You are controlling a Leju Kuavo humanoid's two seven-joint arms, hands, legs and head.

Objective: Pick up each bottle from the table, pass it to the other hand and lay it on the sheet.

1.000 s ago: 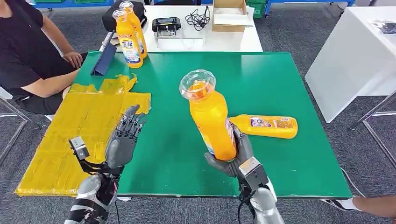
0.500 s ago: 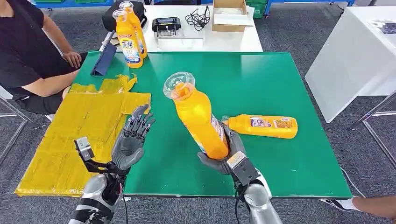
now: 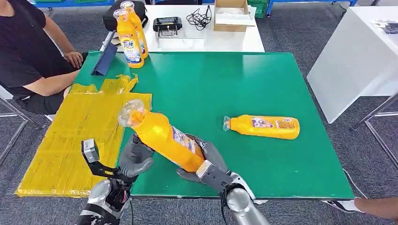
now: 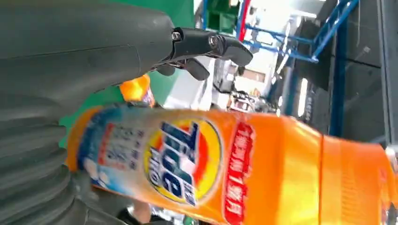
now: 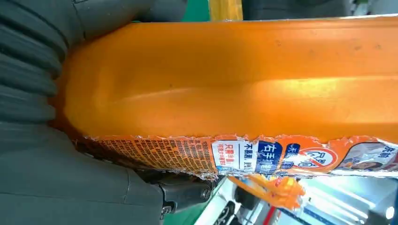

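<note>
Green tabletop [image 3: 263,84], a yellow sheet [image 3: 70,140] over its left edge: your right hand [image 3: 206,161] grasps the base of an orange bottle [image 3: 162,138], which over the last second has swung from near upright to a steep lean leftward, cap above the sheet's edge. Your left hand [image 3: 135,158], open and waiting a second ago, now sits close to the bottle's upper part, not yet against it, so the handover looks under way. Its fingers [image 4: 206,44] have not closed yet. A second bottle [image 3: 263,126] lies on the tabletop, well apart; two more [image 3: 129,35] stand at the far left corner beside a seated person [image 3: 28,51].
</note>
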